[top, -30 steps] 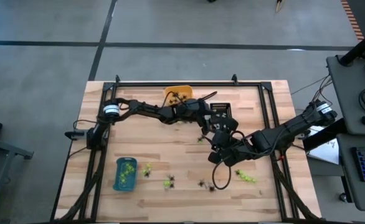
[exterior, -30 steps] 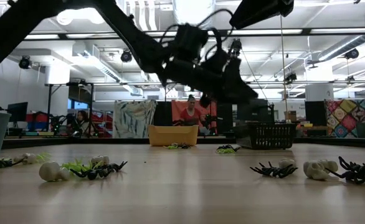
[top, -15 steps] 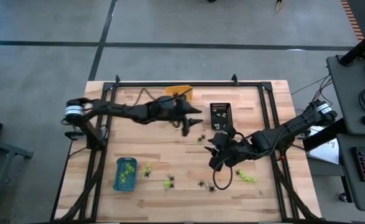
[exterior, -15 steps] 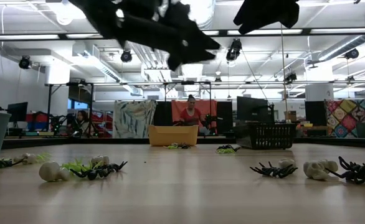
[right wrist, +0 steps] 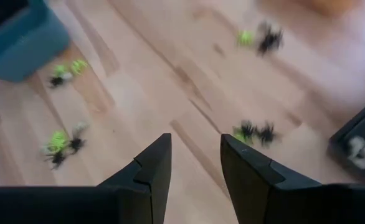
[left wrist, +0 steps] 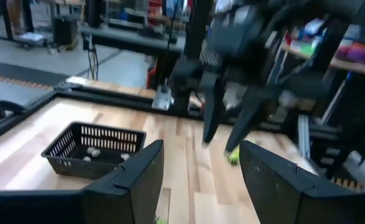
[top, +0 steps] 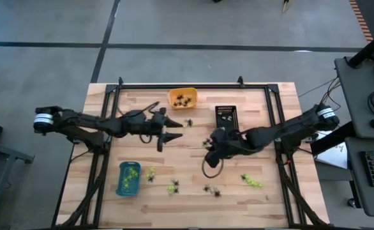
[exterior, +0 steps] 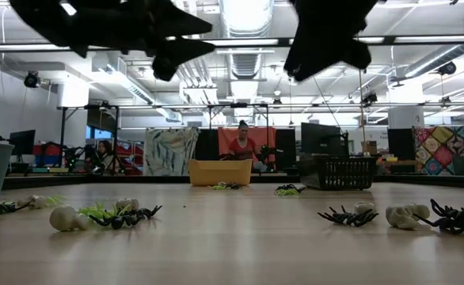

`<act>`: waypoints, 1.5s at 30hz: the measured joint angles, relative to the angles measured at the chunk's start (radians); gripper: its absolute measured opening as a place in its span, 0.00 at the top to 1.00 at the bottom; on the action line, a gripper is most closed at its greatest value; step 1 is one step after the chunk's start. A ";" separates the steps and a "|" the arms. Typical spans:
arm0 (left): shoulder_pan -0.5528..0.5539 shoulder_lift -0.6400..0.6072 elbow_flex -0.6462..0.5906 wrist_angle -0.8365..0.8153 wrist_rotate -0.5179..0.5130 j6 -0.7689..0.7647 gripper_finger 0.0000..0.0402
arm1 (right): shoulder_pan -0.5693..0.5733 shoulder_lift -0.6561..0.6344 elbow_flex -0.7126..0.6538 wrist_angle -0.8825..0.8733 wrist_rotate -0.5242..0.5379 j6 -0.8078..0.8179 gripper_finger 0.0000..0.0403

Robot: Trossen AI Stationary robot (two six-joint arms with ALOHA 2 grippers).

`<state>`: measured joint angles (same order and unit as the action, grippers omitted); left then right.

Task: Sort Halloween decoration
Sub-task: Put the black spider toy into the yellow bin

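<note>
Both grippers hung empty above the scattered trinkets.
The left gripper [top: 169, 131] and right gripper [top: 211, 148] had fingers parted, touching nothing; trinkets [right wrist: 253, 132] lay on the table [top: 193, 166] beyond the right fingers [right wrist: 151, 171].

One camera hangs high up and looks straight down on the whole worktop [top: 187, 163] and the grey floor around it. One sits low at the worktop's edge and looks flat across the wood into the big room behind; the little toys close to it look big. Both show the orange tray [top: 182, 98] and the black basket [top: 225, 115]. A camera on the left arm looks past its own left tool [left wrist: 198, 180] at that same black basket and the other arm. A camera on the right arm looks down past the right tool [right wrist: 192, 180], close to the wood, and sees the blue tray [right wrist: 17, 37] too.
</note>
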<state>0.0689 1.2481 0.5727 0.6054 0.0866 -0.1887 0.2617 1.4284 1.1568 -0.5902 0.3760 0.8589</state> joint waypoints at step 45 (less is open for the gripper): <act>0.000 -0.178 -0.162 0.008 -0.054 -0.034 0.52 | -0.107 0.289 -0.008 0.083 0.000 -0.756 0.72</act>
<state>0.0689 1.0698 0.4110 0.6136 0.0330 -0.2229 0.1543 1.7172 1.1490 -0.5071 0.3763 0.1032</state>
